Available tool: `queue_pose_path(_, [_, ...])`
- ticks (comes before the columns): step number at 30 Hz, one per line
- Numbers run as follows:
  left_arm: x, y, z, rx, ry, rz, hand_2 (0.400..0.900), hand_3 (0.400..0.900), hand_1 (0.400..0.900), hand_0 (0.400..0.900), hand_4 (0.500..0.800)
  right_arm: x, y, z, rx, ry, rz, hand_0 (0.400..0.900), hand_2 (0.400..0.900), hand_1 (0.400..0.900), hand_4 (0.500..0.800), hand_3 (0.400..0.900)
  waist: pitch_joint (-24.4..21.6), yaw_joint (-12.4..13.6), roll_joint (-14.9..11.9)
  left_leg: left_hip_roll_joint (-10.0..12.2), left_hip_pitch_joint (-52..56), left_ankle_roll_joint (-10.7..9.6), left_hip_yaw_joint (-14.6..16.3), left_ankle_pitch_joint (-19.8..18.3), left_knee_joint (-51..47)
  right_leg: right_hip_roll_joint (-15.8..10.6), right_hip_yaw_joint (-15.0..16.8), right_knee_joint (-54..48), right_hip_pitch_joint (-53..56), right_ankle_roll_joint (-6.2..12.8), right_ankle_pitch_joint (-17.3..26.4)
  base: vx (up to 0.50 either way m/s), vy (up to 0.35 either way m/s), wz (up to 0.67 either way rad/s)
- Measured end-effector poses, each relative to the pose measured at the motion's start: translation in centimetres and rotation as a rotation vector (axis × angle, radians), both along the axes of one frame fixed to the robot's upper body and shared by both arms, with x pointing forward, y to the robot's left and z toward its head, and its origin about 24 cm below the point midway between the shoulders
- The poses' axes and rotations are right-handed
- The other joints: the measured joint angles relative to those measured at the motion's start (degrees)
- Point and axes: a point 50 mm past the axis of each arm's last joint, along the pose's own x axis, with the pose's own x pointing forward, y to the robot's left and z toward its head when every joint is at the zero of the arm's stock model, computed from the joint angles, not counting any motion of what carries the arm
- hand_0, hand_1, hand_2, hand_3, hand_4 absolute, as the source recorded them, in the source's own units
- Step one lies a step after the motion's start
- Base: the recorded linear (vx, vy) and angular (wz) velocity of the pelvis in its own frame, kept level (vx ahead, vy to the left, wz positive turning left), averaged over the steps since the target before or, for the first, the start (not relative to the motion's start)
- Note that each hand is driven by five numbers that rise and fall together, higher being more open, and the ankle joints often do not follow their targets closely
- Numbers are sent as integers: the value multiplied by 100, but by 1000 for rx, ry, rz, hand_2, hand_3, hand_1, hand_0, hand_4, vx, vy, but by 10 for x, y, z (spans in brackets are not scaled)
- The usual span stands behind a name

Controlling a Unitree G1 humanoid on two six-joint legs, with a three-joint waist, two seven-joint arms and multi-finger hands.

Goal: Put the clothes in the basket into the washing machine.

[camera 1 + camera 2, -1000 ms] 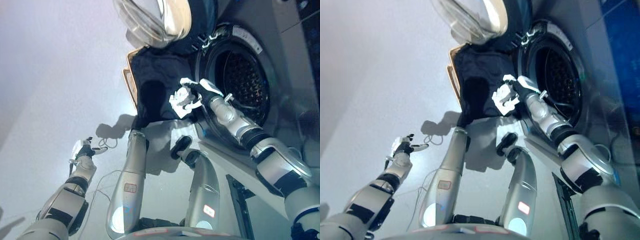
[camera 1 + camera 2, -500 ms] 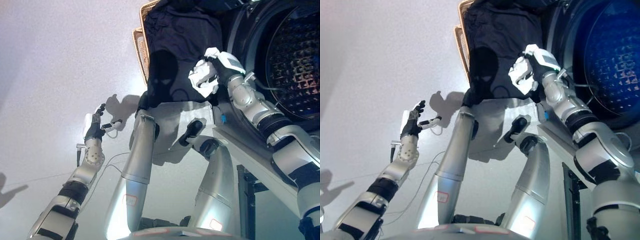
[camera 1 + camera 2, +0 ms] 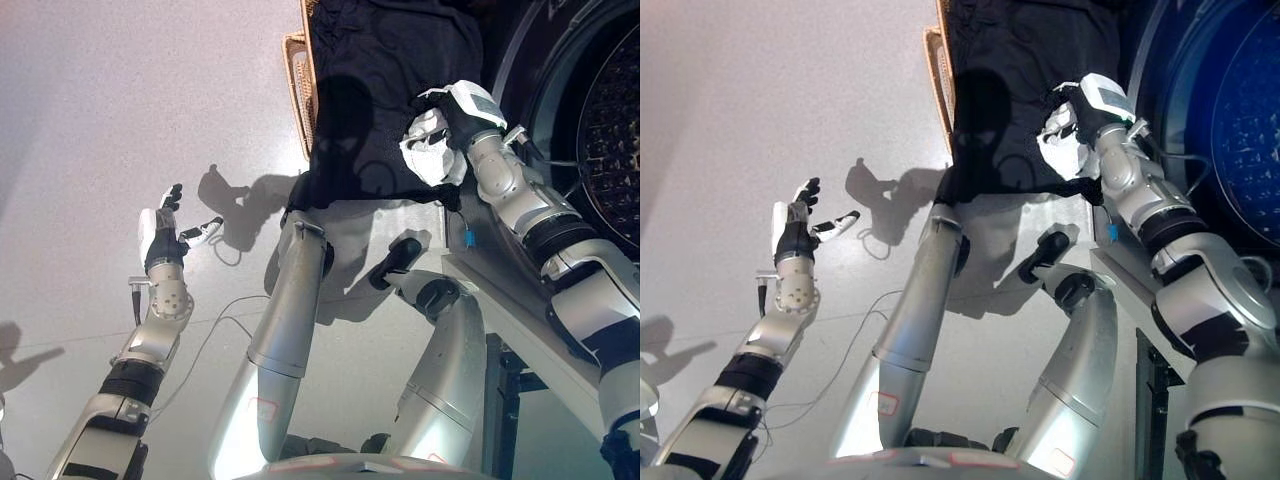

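Note:
A wicker basket (image 3: pixel 296 76) stands on the floor at the top of the view. A dark cloth (image 3: pixel 380 70) lies over it and hangs down its near side. My right hand (image 3: pixel 438 142) is at the cloth's lower right corner, fingers holding a crumpled white cloth. Right of the basket is the washing machine's open drum (image 3: pixel 612 120), with its perforated metal wall showing. My left hand (image 3: pixel 160 236) is held up over the bare floor, far left of the basket. Its fingers are spread and hold nothing.
The washing machine's front panel (image 3: pixel 520 320) runs down the right side under my right arm. Grey floor (image 3: pixel 120 110) spreads to the left of the basket. The top edge of the view cuts off the basket's far part.
The whole view has shifted, so the basket and drum now sit higher and further right. My left hand has risen and turned more upright, its fingers still spread. My right hand stays at the cloth.

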Motion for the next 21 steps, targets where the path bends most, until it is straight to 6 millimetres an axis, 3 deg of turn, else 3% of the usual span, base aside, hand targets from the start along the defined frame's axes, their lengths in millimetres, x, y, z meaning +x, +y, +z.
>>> queue_pose_path(5, [0, 2, 5, 22, -14, -4, 900, 900, 900, 900, 800, 0, 1, -1, 12, -3, 3, 400, 400, 400, 500, 400, -1, 1, -1, 3, 59, 38, 14, 20, -33, 6, 8, -28, 48, -24, 14, -1, 0, -1])
queue_pose_path(10, [0, 5, 1, 37, 5, 6, 900, 900, 900, 900, 800, -2, 5, -26, 30, 56, 11, 400, 400, 400, 500, 400, -41, -14, -50, 10, 358, 44, 60, 25, -268, 42, 51, -228, 293, 12, 8, -6, 7, -8])
queue_pose_path(15, [6, 15, -18, 70, 121, 54, 900, 900, 900, 900, 800, -2, 18, -45, 65, 94, 34, 400, 400, 400, 500, 400, -117, -18, -152, 119, 749, 109, 95, 84, -635, 174, 8, -624, 696, 36, 97, 15, -14, -4])
queue_pose_path(19, [5, 12, -26, 87, 154, 37, 900, 900, 900, 900, 800, -5, 19, -62, 83, 121, 18, 400, 400, 400, 500, 400, -157, -2, -162, 200, 1241, 136, 113, 142, -1047, 202, -92, -1021, 1201, 81, 155, 0, 0, 0])
queue_pose_path(21, [10, 11, -24, 96, 156, 35, 900, 900, 900, 900, 800, -4, 18, -63, 85, 122, 7, 724, 724, 724, 694, 724, -161, -6, -162, 202, 1357, 122, 107, 198, -1228, 210, -123, -1146, 1297, 85, 180, 15, 1, -2])
